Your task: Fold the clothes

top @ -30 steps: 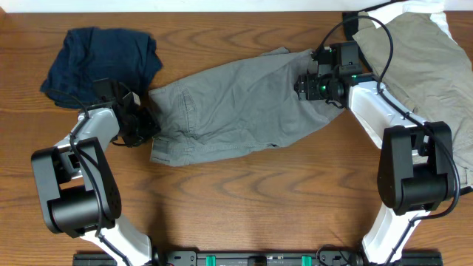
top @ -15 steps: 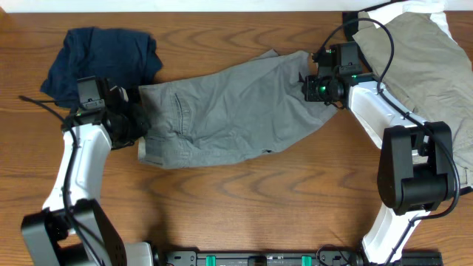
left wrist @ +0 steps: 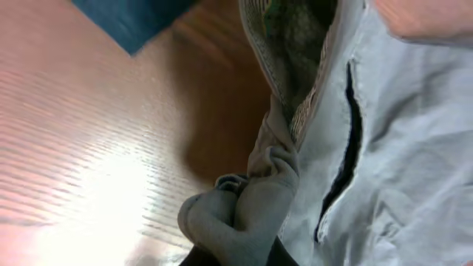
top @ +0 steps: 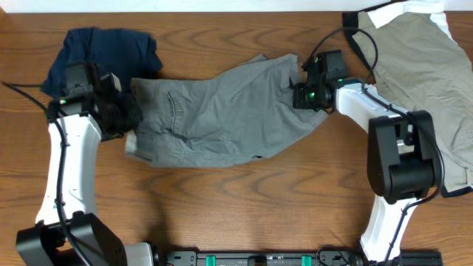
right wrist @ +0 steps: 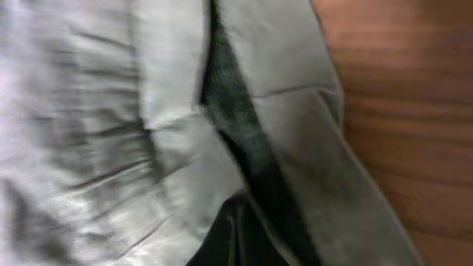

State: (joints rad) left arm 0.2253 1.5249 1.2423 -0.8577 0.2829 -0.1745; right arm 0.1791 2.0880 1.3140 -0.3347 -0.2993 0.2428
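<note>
Grey shorts [top: 222,111] lie stretched across the middle of the table, waistband to the left and leg ends to the right. My left gripper [top: 124,122] is shut on the middle of the waistband edge. In the left wrist view a bunched wad of grey cloth [left wrist: 244,214] sits between its fingers [left wrist: 236,247], beside a pocket slit. My right gripper [top: 301,96] is at the upper right leg end. In the right wrist view its dark fingers [right wrist: 238,236] are pressed together on a fold of the grey hem [right wrist: 310,148].
A crumpled dark navy garment [top: 103,52] lies at the back left, just behind my left gripper. A khaki-beige garment [top: 421,66] with a white piece [top: 443,18] under it covers the back right. Bare wood table [top: 244,199] runs along the front.
My right gripper closed on the leg end and shifted slightly left. My left arm pulled the waistband left and toward the back, dragging the shorts leftward and straighter.
</note>
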